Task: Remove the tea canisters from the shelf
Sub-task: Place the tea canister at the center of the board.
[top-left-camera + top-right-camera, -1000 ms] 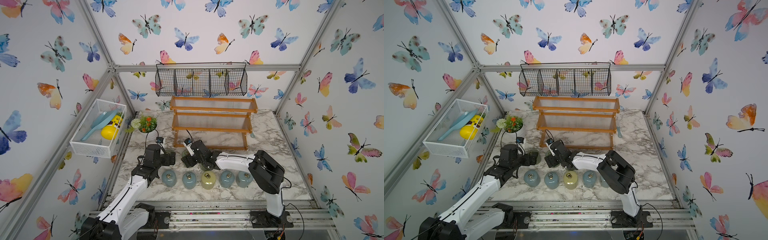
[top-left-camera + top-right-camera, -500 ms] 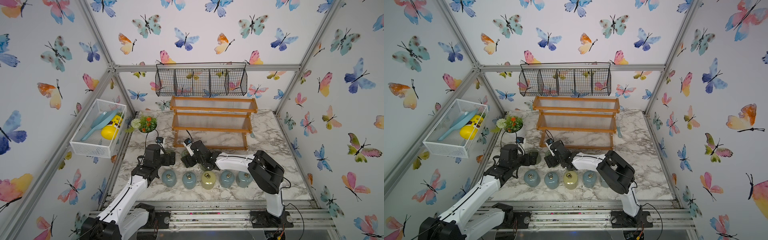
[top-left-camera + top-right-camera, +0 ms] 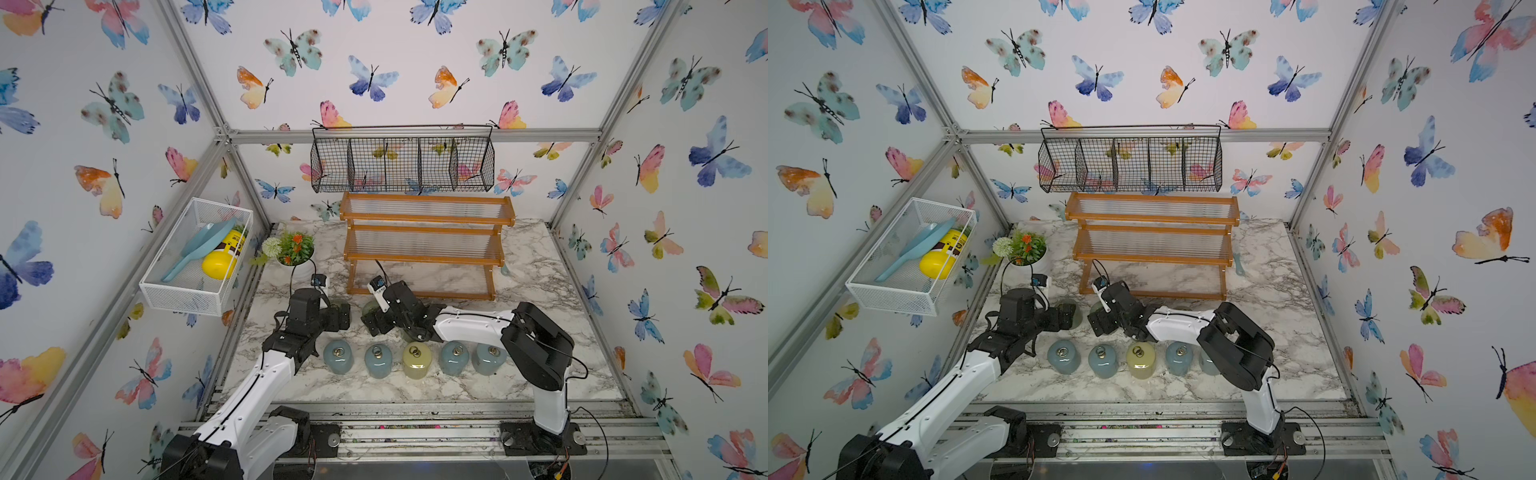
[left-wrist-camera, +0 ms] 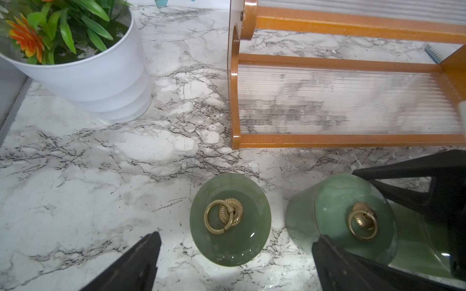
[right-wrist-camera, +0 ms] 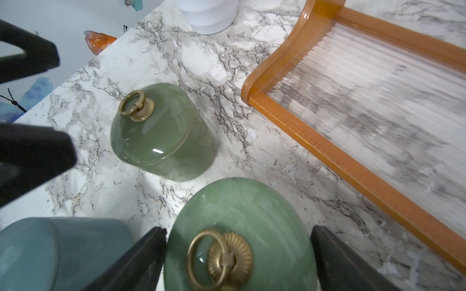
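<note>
The shelf [image 3: 424, 259] [image 3: 1152, 259] stands bare at the back in both top views. Five tea canisters form a front row, blue ones [image 3: 338, 357] and a yellow-green one [image 3: 417, 360]. Behind the row, a green canister [image 4: 230, 219] stands on the marble between the wide-apart fingers of my left gripper [image 4: 237, 236], untouched. My right gripper [image 5: 239, 228] is open around a second green canister [image 5: 239, 214], which also stands on the table, with a gap at one finger [image 5: 335, 257]. The two grippers [image 3: 343, 316] [image 3: 372, 322] sit close together.
A white flower pot [image 3: 297, 253] [image 4: 100, 83] stands left of the shelf. On the left wall, a white mesh basket [image 3: 195, 257] holds a yellow bottle and a blue scoop. A black wire basket [image 3: 403, 164] hangs above the shelf.
My right gripper's jaws have spread apart around the green canister. Both arms have hardly moved, and the left gripper has stayed wide.
</note>
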### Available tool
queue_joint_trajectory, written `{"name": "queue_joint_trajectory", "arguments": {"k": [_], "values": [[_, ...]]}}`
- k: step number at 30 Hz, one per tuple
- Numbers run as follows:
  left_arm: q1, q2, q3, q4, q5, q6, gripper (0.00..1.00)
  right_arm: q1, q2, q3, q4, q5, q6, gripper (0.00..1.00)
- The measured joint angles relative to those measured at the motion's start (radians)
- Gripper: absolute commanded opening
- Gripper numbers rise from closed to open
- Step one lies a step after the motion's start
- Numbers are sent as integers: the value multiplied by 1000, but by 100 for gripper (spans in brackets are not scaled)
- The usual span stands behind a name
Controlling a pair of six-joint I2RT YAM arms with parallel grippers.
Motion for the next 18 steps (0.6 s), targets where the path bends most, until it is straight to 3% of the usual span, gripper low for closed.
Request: {"name": "queue_joint_trajectory", "arguments": {"k": [10, 18], "values": [[4, -40, -11, 10, 0, 1, 98, 0, -108, -13, -40, 66, -5, 100], [89, -135, -64, 113, 2, 19, 98, -76, -359, -153, -98, 166, -52, 100]]}}
